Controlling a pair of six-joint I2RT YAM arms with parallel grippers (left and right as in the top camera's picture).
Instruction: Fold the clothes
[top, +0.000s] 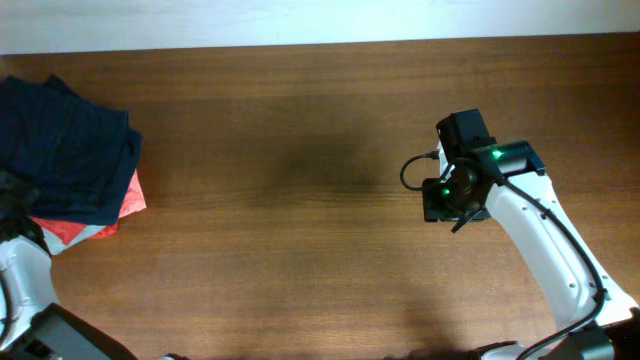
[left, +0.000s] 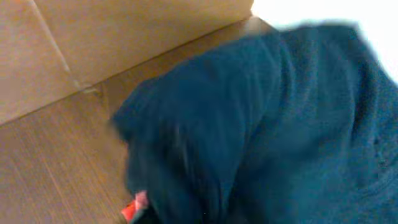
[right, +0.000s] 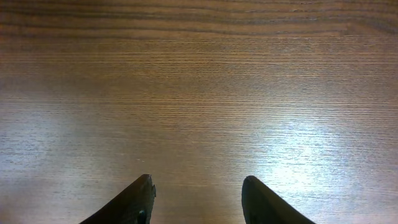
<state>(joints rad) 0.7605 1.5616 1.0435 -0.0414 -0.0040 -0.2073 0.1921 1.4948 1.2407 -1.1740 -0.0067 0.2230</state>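
Overhead: navy clothes (top: 65, 150) lie atop red garment (top: 130, 197)

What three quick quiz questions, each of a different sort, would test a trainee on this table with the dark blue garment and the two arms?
1. True or false: the right gripper grips the navy garment.
2. In the overhead view, the navy garment lies: A) at the table's left end; B) at its centre; C) at its right end.
3. What colour is the folded garment peeking from under it?
Key: 1 false, it is open above bare wood; 2 A; 3 red.
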